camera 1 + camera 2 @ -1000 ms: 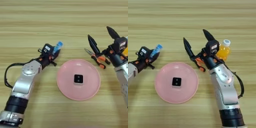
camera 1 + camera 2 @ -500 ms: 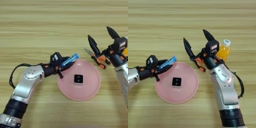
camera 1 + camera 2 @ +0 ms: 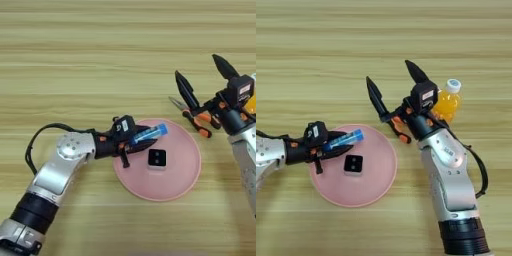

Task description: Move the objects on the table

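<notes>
Left tool (image 3: 134, 146) grips tube (image 3: 150, 133) over plate (image 3: 186, 176).

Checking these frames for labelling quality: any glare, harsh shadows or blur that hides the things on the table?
Left eye view: even, soft light, no glare; the left gripper holding the blue tube over the pink plate looks slightly soft. Right eye view: the orange bottle is clear; the right gripper casts only faint shadow.

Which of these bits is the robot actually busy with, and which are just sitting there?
In use: blue-labelled tube, gripped by the left gripper above the pink plate.

Lying about: pliers, orange bottle, small black square on the plate. Right gripper open, hovering.
</notes>
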Robot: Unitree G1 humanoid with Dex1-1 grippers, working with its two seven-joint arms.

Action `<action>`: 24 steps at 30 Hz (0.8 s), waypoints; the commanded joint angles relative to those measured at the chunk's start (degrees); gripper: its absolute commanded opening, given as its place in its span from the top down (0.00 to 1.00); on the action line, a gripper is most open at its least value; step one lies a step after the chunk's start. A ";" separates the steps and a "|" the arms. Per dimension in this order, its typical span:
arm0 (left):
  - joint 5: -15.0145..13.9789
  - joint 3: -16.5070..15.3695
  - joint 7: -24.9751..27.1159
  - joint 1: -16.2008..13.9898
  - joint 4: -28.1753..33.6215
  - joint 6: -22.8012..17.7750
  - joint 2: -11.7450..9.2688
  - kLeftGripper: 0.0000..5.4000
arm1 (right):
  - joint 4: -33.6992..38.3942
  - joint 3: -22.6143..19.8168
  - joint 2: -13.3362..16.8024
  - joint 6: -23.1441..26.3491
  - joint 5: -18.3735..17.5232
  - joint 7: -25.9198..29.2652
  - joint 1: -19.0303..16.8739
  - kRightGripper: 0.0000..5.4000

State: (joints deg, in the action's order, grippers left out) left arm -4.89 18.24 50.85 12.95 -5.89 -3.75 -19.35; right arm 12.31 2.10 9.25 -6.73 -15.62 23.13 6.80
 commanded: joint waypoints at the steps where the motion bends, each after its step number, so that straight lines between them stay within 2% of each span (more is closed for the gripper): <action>1: 1.36 0.20 -0.30 1.14 -0.85 1.55 -0.62 0.75 | 0.56 0.18 0.24 0.84 0.23 0.09 -0.04 0.00; 4: 1.68 0.00 -0.94 0.94 -0.79 2.43 -0.53 0.75 | 0.56 0.21 0.25 0.82 0.24 0.10 -0.07 0.00; 6: 1.34 0.05 -0.49 0.76 -0.36 2.74 -0.59 0.68 | 0.55 0.22 0.26 0.81 0.24 0.10 -0.07 0.00; 13: 0.74 -0.25 -0.46 0.21 1.31 4.08 -0.59 0.57 | 0.37 0.18 0.24 0.66 0.25 0.11 -0.03 0.00; 17: -0.55 -0.78 -0.33 -0.86 5.63 5.74 -0.80 0.50 | 0.20 0.16 0.24 0.56 0.23 0.18 0.05 0.00; 21: -5.47 -3.94 -0.41 -0.81 9.97 7.78 0.32 0.43 | 0.00 0.13 0.20 0.43 0.23 0.22 0.17 0.00; 23: -7.24 -6.32 -2.37 -0.40 11.99 9.33 1.24 0.39 | 0.00 0.10 0.20 0.40 0.22 0.21 0.18 0.00; 24: -9.56 -7.30 -2.12 -0.15 12.76 8.93 1.82 0.37 | 0.01 0.09 0.20 0.39 0.22 0.20 0.18 0.00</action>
State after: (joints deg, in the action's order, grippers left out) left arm -11.65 12.95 49.12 12.08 4.78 4.79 -18.43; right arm 12.31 2.22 9.23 -6.74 -15.59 23.14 6.79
